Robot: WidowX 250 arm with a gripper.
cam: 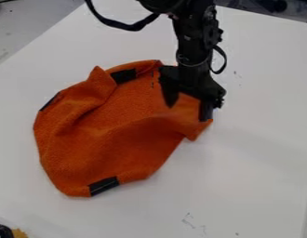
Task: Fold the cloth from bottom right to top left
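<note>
Camera view: the orange cloth (122,137) is lying rumpled on the white table (262,162), left of the middle of the frame, with its right end poking out under the gripper (188,105). The pincer is spread, one finger over the cloth's upper right part and the other right by that poking-out corner, with a bit of orange showing between the two.

On the marks and labels front, the cloth has plain-looking black patches: one at the top edge (123,76), one at the bottom edge (103,185) and a thin one on the left edge (49,101). There's a little broken line of dark dashes (153,79) near the top right of the fabric too. The table has a thin scribble (188,220) down near the bottom, too small to make out, plus some tiny specks (237,75) off to the right of the arm (194,39).

As for what's in the way, the arm comes down from the top and covers a chunk of the cloth's upper right side. A fat black cable (122,25) sags in a loop over the table's top part, and a thinner loop (222,69) sticks out on the arm's right side. Bottom left corner has something black (3,229) with a yellowish piece (19,233) next to it, and some dark stuff (277,5) sits past the table's far edge, top right.
</note>
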